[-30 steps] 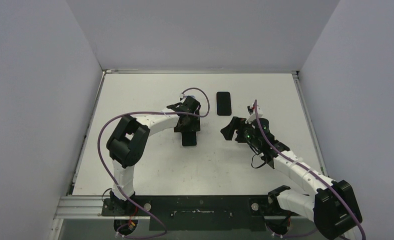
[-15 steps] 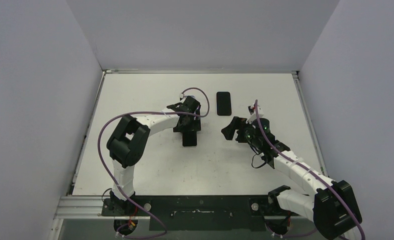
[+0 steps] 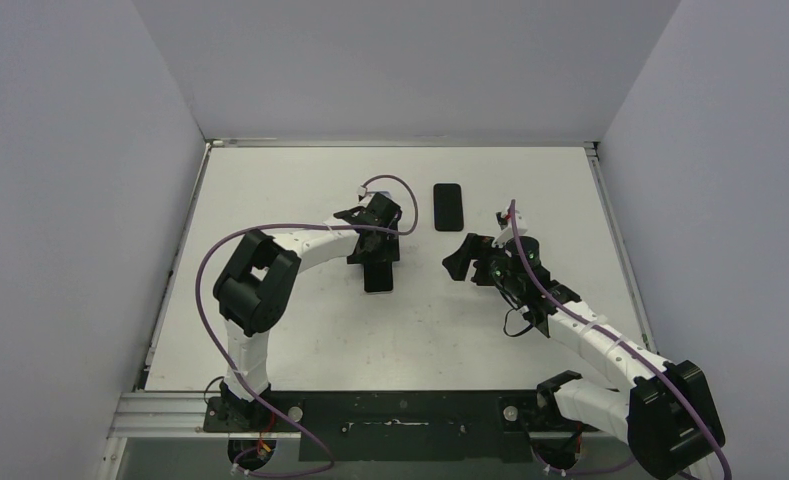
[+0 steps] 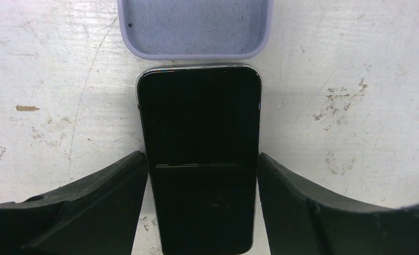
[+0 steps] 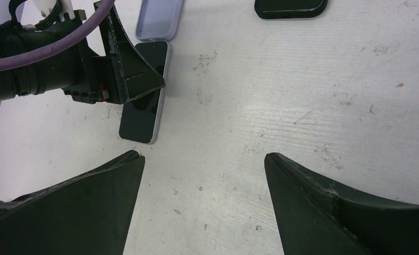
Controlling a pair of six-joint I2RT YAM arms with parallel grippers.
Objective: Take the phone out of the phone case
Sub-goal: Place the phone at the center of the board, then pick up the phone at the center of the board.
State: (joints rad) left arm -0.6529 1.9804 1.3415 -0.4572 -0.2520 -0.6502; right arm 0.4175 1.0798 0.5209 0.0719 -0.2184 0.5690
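**Phone lies outside its case**

The phone (image 4: 199, 117) lies flat on the table (image 4: 356, 106), with the lilac case (image 4: 194, 26) just beside it at 12 o'clock. The left gripper (image 4: 199, 157) has its jaws closed on the phone's long sides. The right gripper (image 5: 204, 154) hangs at 3 o'clock, jaws wide.

Lying flat on scuffed white table (image 3: 270, 200), toward far edge: black flat object (image 3: 448, 206), rounded corners. Around three sides, plain grey walls (image 3: 400, 60).
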